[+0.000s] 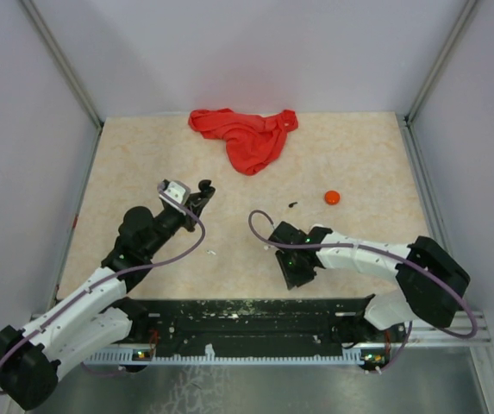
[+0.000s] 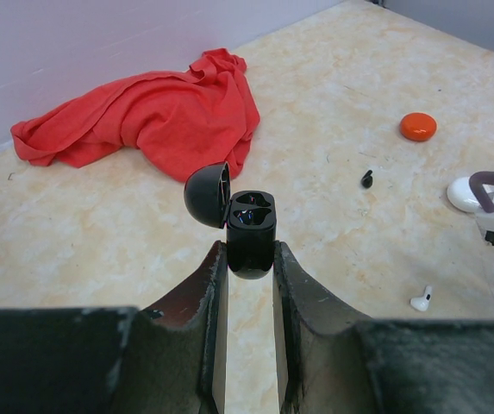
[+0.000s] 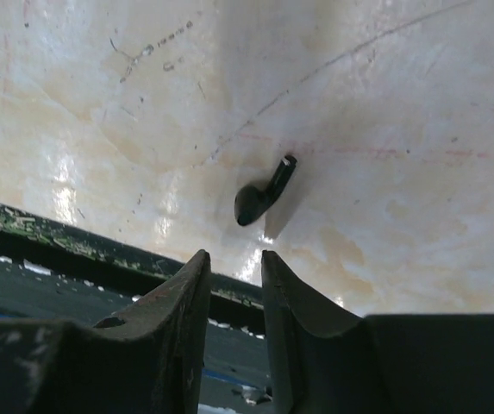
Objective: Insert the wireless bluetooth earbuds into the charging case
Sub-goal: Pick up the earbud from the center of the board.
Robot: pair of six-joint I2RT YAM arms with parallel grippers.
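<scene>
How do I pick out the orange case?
Find the red cloth at the table's far edge. Just nearer and to its right lies the orange case. It is a small round orange disc; the speck left of it is a black earbud.

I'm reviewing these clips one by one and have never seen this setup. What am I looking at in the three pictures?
Two robot arms are bolted at the near edge of a table. One picture looks down from above; the other two come from cameras on each wrist, with that arm's own claw at the bottom. The left claw grips an open black charging case. The right claw holds nothing; a black earbud lies just beyond its tips. Also on the table: a red cloth, a round orange case, a second black earbud and a white earbud.
</scene>
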